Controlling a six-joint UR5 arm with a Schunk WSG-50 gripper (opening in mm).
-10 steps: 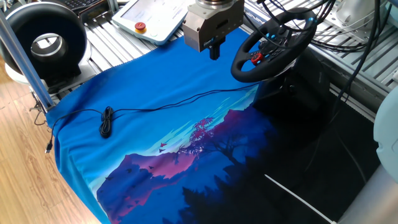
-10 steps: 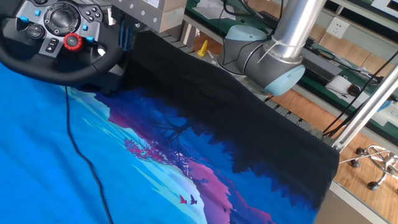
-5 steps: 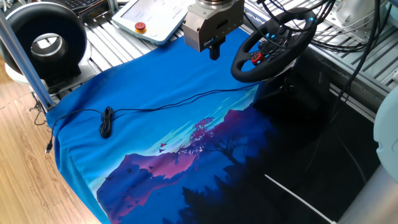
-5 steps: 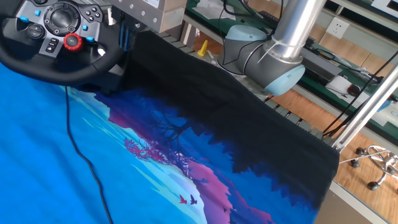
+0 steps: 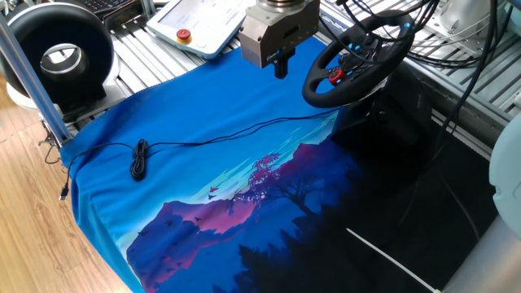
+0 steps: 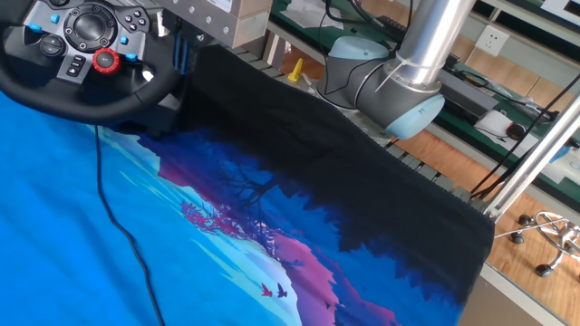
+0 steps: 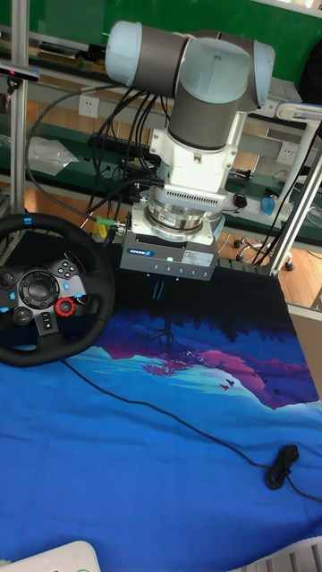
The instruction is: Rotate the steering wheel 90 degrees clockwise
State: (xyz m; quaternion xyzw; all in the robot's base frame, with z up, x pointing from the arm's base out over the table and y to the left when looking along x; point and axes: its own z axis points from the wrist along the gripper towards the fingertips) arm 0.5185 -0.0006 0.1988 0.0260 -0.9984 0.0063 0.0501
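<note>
on the blue printed cloth (image 5: 187, 175), near its front edge, lies a coiled black cable (image 5: 139, 159). further back the gripper (image 5: 281, 67) hangs above the cloth, fingers close together, holding nothing. just beside it stands the steering wheel (image 5: 355, 59), apart.

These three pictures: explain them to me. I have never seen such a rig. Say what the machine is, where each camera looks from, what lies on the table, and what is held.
The machine is one robot arm; its gripper has two fingers that look closed and hold nothing. It hangs above the blue printed cloth, beside the steering wheel. Two cameras look down at the table from different sides; the tall picture faces the arm head-on. On the cloth lies a thin black cable. Beyond the cloth are a black ring fan and a white control tablet.
</note>
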